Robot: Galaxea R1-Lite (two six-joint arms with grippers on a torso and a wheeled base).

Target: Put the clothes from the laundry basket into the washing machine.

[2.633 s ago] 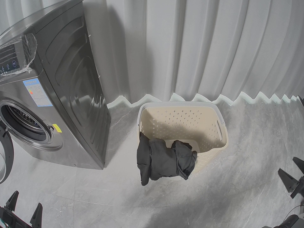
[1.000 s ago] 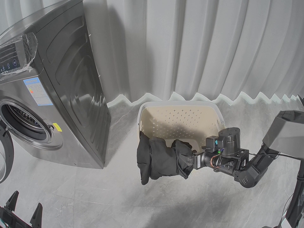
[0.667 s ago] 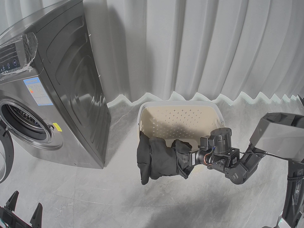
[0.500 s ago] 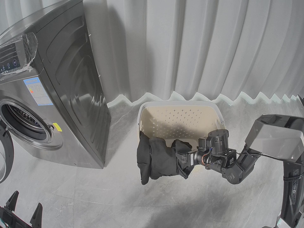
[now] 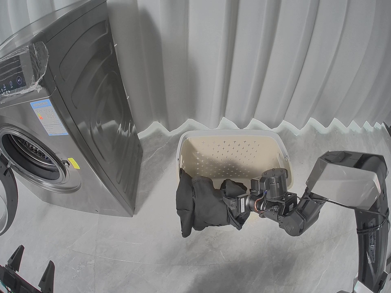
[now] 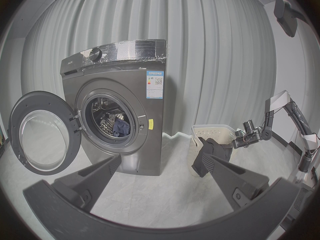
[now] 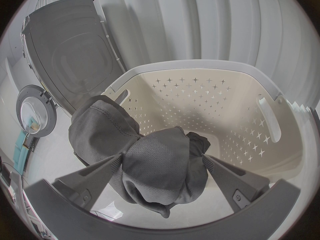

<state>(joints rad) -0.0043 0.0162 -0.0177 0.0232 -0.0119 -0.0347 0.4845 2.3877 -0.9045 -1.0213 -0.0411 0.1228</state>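
A dark grey garment (image 5: 203, 204) hangs over the front rim of the beige laundry basket (image 5: 232, 133), partly inside and partly outside. My right gripper (image 5: 231, 208) comes at it from the right; in the right wrist view the gripper (image 7: 160, 158) is open, its two fingers on either side of the bunched garment (image 7: 156, 170). My left gripper (image 5: 34, 261) is held high at the front left, open and holding nothing (image 6: 160, 157). The grey washing machine (image 5: 81, 102) stands at the left with its round door (image 6: 43, 132) swung open. A dark blue cloth (image 6: 120, 127) lies in the drum.
White curtains (image 5: 244, 53) hang behind the basket and the machine. Bare grey floor (image 5: 142, 241) lies between the basket and the washing machine. The open door (image 5: 6, 200) juts out at the far left near my left gripper.
My right arm came in from the right and moved left along the basket's front. Its open fingers now straddle the garment's bunched end. The garment, basket and left gripper have stayed put.
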